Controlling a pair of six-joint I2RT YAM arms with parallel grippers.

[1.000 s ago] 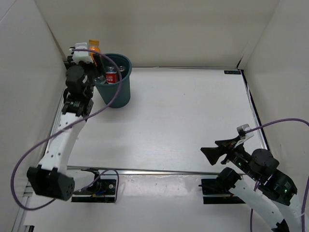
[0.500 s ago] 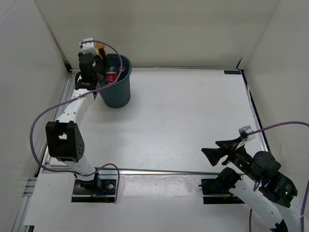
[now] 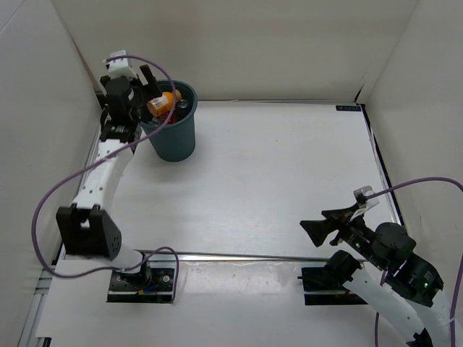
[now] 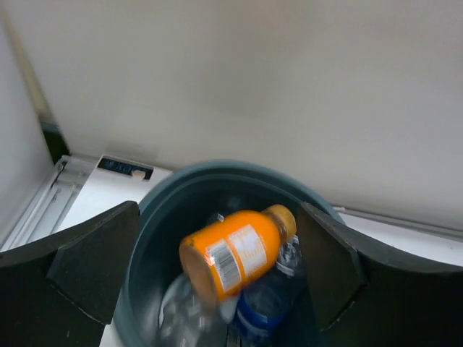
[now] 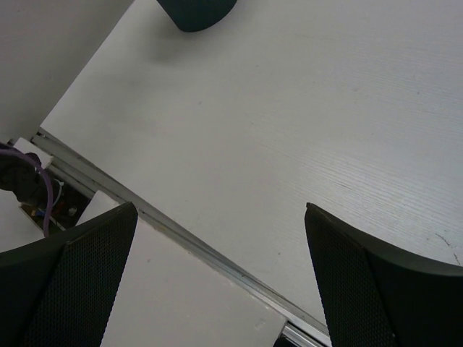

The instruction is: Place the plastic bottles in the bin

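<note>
The left claw (image 4: pixel 217 217) stands fully open above the bin (image 3: pixel 177 144) at the far left corner of the worktop (image 3: pixel 289 166), holding nothing. The stubby orange bottle (image 4: pixel 235 249) lies tilted on its side in the bin's mouth, between the jaws and touching neither, over a blue-labelled bottle (image 4: pixel 264 311); other contents are blurred. The right claw (image 3: pixel 325 223) hangs wide open and empty over the worktop's near right, well apart from the bin

The orange bottle (image 4: pixel 235 249) is blurred, the bin (image 4: pixel 217 170) cropped below.
</note>
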